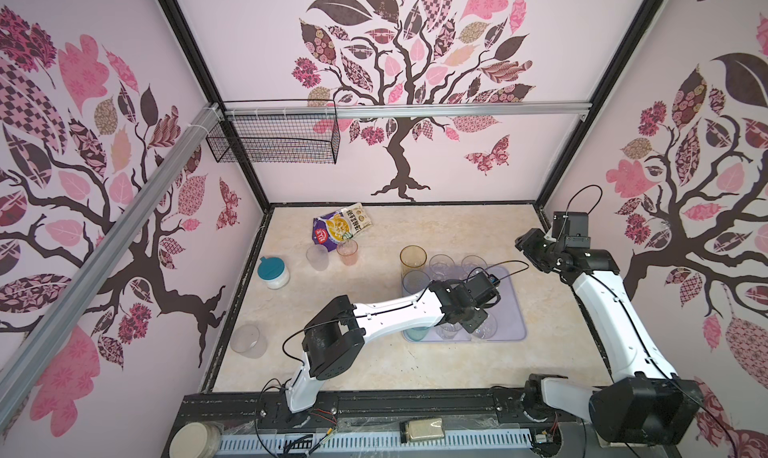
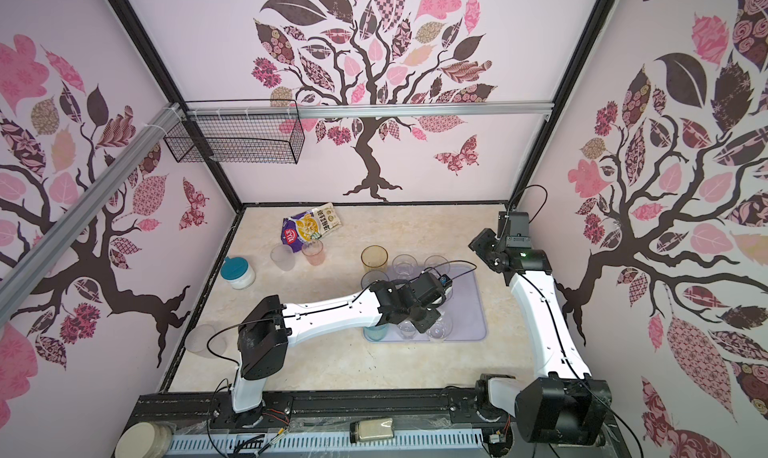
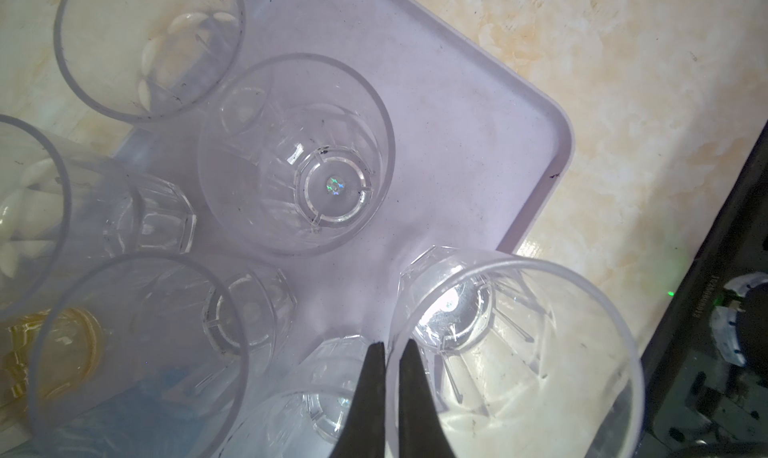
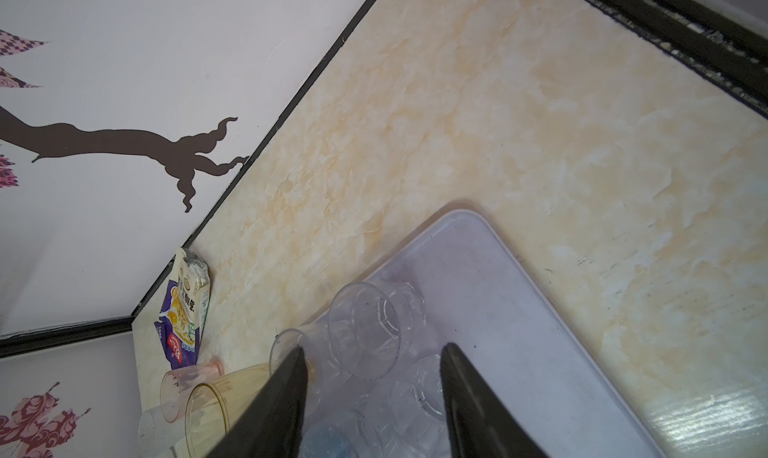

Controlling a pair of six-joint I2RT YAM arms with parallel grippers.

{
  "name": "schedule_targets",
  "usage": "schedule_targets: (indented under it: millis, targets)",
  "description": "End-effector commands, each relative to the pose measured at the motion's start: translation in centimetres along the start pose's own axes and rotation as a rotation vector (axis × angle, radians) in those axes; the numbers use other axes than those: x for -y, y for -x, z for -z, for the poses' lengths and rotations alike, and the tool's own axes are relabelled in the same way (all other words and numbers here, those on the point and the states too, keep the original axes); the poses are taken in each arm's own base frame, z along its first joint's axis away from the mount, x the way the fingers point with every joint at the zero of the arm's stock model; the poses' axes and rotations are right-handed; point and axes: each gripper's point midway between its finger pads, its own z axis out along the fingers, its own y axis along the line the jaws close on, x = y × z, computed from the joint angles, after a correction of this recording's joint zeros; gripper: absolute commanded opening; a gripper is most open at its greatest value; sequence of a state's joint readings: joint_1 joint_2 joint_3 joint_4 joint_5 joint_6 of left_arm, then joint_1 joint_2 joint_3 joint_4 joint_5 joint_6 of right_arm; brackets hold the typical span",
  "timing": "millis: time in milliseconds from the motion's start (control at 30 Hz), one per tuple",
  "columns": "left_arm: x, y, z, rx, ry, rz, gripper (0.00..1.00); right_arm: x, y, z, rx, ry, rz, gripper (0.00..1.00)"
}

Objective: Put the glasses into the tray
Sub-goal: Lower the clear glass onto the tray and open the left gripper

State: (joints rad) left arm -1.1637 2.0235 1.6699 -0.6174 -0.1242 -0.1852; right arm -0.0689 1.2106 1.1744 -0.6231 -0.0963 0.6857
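Far left: lone clear glass (image 1: 248, 340) on the table (image 1: 374, 360), well apart from the tray (image 1: 513, 306). White jar (image 1: 273, 272), teal lid. Second clear glass (image 1: 317, 257) and pink glass (image 1: 347, 252), side by side just before the snack packet (image 1: 340, 227), off the tray. Tall amber glass (image 1: 413, 260) and blue glass (image 1: 413, 281) at the tray's far left corner. Over the tray, left gripper (image 3: 392, 343) clenched on the rim of a ribbed glass (image 3: 540, 372) at its near edge. Far right, right gripper (image 4: 372, 350) raised, jaws apart, holding nothing.

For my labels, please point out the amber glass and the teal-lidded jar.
amber glass (image 1: 411, 263): in a top view, on its side wall.
teal-lidded jar (image 1: 269, 267): in a top view, on its lid.
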Motion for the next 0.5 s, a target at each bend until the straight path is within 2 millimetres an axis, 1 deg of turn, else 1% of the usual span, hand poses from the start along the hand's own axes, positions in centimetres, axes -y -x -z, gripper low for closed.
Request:
schedule_targets:
  millis: [0, 100, 267, 333, 467]
  targets:
    - [-0.34, 1.32, -0.72, 0.045, 0.025, -0.003, 0.00, -0.29, 0.12, 0.03, -0.001, 0.018, -0.007, 0.55]
    - [-0.31, 1.36, -0.98, 0.042, 0.029, -0.010, 0.00, -0.19, -0.02, -0.13, -0.005, 0.019, -0.009, 0.55]
    - [-0.23, 0.52, -1.42, 0.011, 0.021, -0.014, 0.00, -0.20, -0.12, -0.27, -0.009, 0.021, -0.004, 0.55]
    - [-0.24, 0.67, -1.19, 0.013, 0.021, -0.017, 0.02, -0.19, -0.13, -0.37, -0.010, 0.022, -0.002, 0.55]
    - [-0.10, 1.41, -0.56, 0.032, 0.016, -0.026, 0.11, -0.29, -0.31, -0.56, -0.019, 0.029, -0.003, 0.55]
